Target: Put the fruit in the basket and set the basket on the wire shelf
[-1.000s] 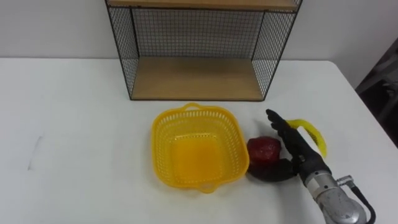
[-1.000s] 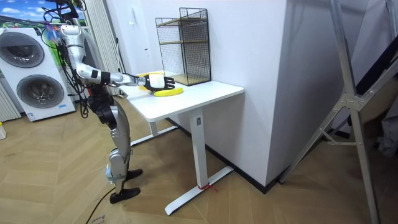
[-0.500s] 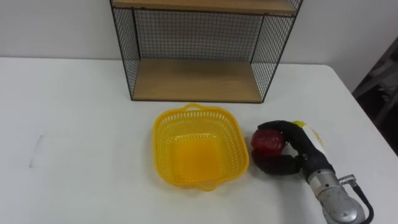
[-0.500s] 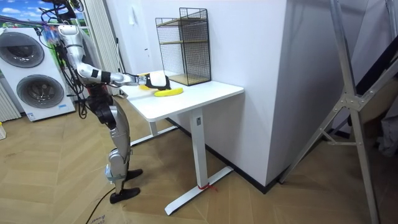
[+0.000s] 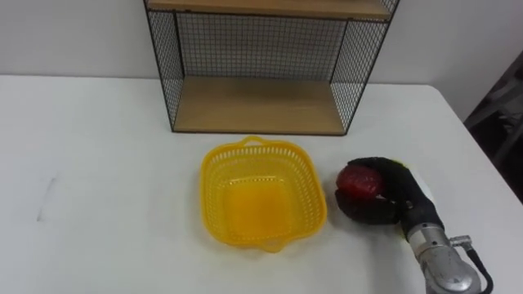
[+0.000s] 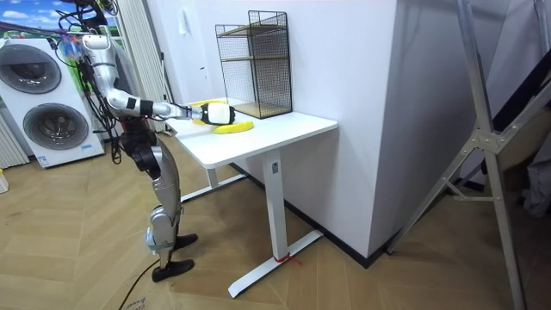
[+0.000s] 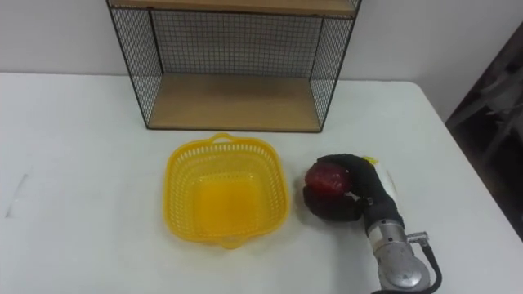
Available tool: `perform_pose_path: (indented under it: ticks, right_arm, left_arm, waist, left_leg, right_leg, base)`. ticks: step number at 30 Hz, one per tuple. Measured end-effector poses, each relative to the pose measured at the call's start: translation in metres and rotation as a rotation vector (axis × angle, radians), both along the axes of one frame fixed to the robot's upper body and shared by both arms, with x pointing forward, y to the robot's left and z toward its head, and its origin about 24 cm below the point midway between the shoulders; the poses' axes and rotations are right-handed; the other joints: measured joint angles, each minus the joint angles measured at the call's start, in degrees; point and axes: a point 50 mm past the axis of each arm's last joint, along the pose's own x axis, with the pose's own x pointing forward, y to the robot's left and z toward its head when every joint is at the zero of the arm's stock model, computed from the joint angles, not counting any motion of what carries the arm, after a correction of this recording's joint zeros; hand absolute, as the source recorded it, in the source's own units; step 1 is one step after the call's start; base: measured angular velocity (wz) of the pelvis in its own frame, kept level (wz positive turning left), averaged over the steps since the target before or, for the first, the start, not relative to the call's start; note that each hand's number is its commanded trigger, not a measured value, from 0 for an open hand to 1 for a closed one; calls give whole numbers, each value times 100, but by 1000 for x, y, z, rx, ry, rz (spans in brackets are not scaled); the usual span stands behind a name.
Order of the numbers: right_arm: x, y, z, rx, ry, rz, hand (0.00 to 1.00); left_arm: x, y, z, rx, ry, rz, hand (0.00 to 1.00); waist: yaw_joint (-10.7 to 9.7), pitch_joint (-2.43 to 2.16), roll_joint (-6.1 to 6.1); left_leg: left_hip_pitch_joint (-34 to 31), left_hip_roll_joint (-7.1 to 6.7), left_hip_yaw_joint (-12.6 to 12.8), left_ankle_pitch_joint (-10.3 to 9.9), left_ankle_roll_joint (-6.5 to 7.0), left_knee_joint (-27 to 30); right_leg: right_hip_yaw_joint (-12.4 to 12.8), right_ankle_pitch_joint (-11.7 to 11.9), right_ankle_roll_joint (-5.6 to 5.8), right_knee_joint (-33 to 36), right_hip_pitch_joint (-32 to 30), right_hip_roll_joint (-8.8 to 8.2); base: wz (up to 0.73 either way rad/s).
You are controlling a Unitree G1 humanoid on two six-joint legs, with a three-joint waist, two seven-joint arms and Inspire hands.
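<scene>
A yellow plastic basket [image 5: 261, 194] [image 7: 225, 192] sits empty on the white table, in front of the wire shelf [image 5: 260, 64] [image 7: 233, 64]. Just right of the basket lies a dark red fruit [image 5: 361, 180] [image 7: 328, 177]. My right hand [image 5: 387, 196] [image 7: 358, 196] is shut on it, black fingers over its top and thumb under its near side. A yellow banana [image 6: 233, 127] lies on the table behind that hand; from the eye views the hand hides nearly all of it. In the room view the right hand [image 6: 220, 114] reaches over the table [image 6: 258, 133].
The wire shelf has a bare wooden bottom board [image 5: 257, 104] and a second board above. The table's right edge [image 5: 478, 155] runs close to my right arm. Wide bare table lies left of the basket. Washing machines [image 6: 43, 95] stand behind me.
My right hand's fingers curled from straight to closed round the red fruit. The hand slid a little right and covered the banana.
</scene>
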Motion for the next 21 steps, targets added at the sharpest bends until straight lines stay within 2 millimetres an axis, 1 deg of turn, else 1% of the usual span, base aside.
perform_pose_path:
  ticks: [2, 4, 6, 8, 11, 12, 14, 17, 21]
  right_arm:
    - [-2, 2, 4, 42, -14, -7, 100]
    - [0, 7, 12, 79, -53, -6, 100]
    - [4, 10, 21, 114, -99, -6, 100]
    - [8, 13, 38, 149, -174, -4, 100]
    - [11, 16, 57, 152, -258, 13, 100]
    - [12, 17, 61, 152, -274, 16, 100]
    - [14, 19, 77, 151, -342, 28, 100]
    - [16, 22, 90, 151, -396, 46, 100]
    - [16, 26, 98, 150, -427, 68, 100]
  left_arm:
    - [-3, -4, -2, -22, 14, 9, 0]
    - [-7, -4, -2, -28, 33, 13, 0]
    - [-8, -5, -3, -29, 38, 16, 0]
    - [-9, -6, -3, -34, 38, 26, 0]
    - [-11, -5, -3, -35, 38, 33, 0]
    - [-12, -5, -3, -34, 39, 35, 0]
    - [-12, -5, -3, -34, 39, 34, 0]
    - [-10, -5, -3, -34, 31, 33, 0]
    - [-10, -6, -3, -28, 28, 31, 0]
  waist:
    - [14, 5, 95]
    - [-1, 24, 125]
    - [1, 25, 123]
    - [18, 42, 104]
    - [7, 54, 70]
    - [7, 56, 68]
    - [17, 69, 85]
    - [21, 70, 85]
    - [22, 68, 78]
  left_leg:
    - [23, -2, 22, 1, 4, -10]
    - [44, -1, 29, 4, 5, -25]
    - [63, 3, 29, 6, 2, -30]
    - [62, 4, 28, 8, -1, -27]
    - [55, 3, 21, 6, 2, -6]
    - [54, 2, 19, 5, 2, -2]
    - [53, 1, 19, 3, 6, 3]
    - [52, 0, 19, 2, 7, 4]
    - [47, 0, 23, 3, 7, 2]
  right_leg:
    - [29, 3, 6, 1, 8, -6]
    - [35, 3, 6, 1, 15, -6]
    - [63, 3, 6, 1, 27, -2]
    - [41, 3, 6, -1, 26, -3]
    - [-1, 4, 7, 0, 34, -10]
    - [-6, 5, 8, 0, 36, -11]
    - [-4, 8, 13, 0, 36, -13]
    - [1, 9, 13, -1, 34, -12]
    - [1, 10, 11, -4, 35, -9]
  base:
    - [-5]
    - [-2]
    - [0]
    - [0]
    - [0]
    - [0]
    - [0]
    - [0]
    - [0]
